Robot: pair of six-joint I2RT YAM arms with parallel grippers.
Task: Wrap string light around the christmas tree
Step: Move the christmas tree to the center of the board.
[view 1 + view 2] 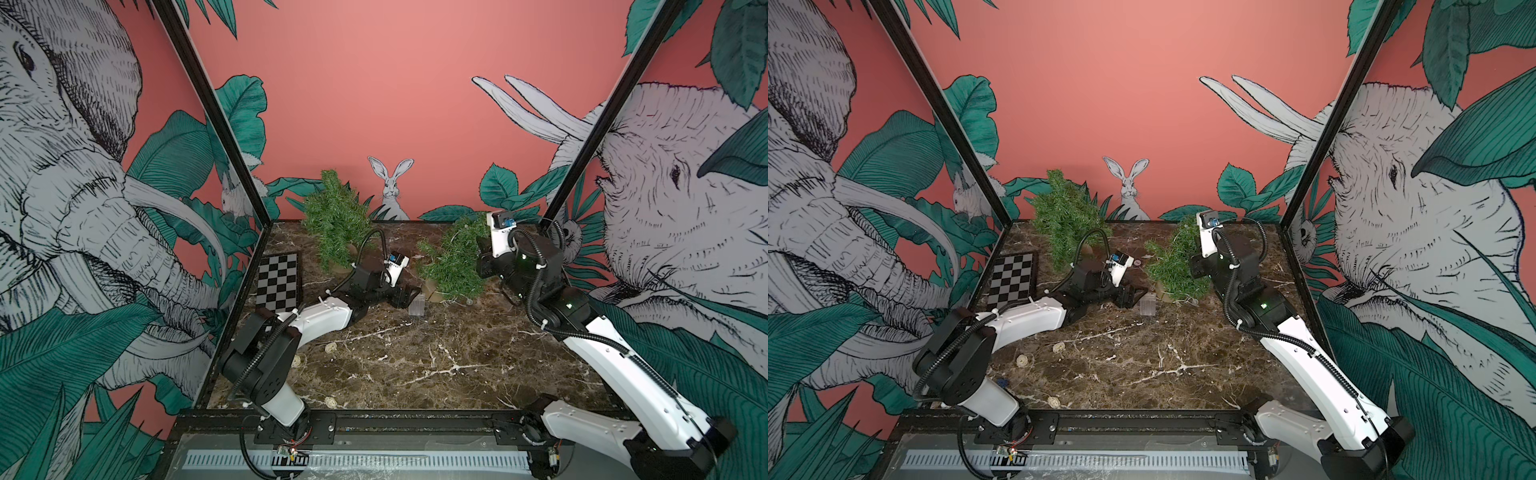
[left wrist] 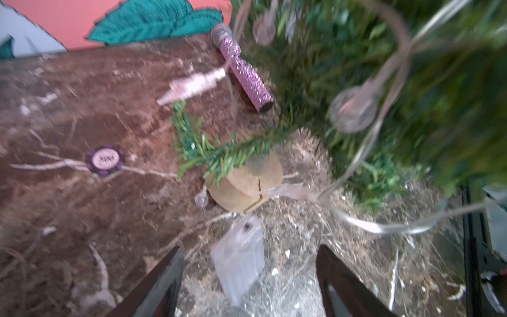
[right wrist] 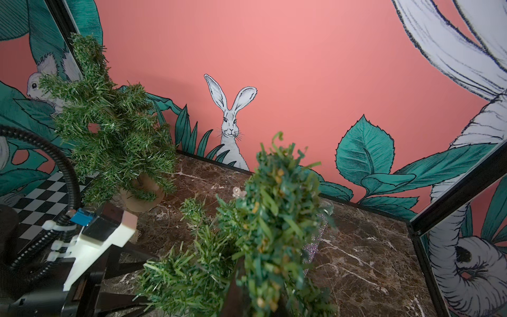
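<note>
The christmas tree point(image 1: 453, 262) point(image 1: 1177, 266) point(image 2: 356, 55) point(image 3: 263, 219) leans on its round tan base point(image 2: 247, 181) at mid-table. The string light point(image 2: 395, 63), a clear wire with round bulbs, loops through its lower branches. Its clear battery box point(image 1: 417, 305) point(image 1: 1148, 305) point(image 2: 238, 258) lies on the marble in front of the base. My left gripper point(image 1: 409, 297) point(image 1: 1136, 295) point(image 2: 250, 248) is open, low over the table, with one finger on each side of the box and no contact. My right gripper point(image 1: 478, 249) point(image 1: 1192, 262) point(image 3: 247, 274) is buried in the foliage, shut on the tree's upper part.
A second small tree point(image 1: 336, 224) point(image 3: 109, 131) stands at the back left. A checkerboard point(image 1: 278, 286) lies by the left wall. A pink glitter tube point(image 2: 244, 74) and a purple chip point(image 2: 105, 160) lie near the tree. Small wicker balls point(image 1: 331, 348) dot the front.
</note>
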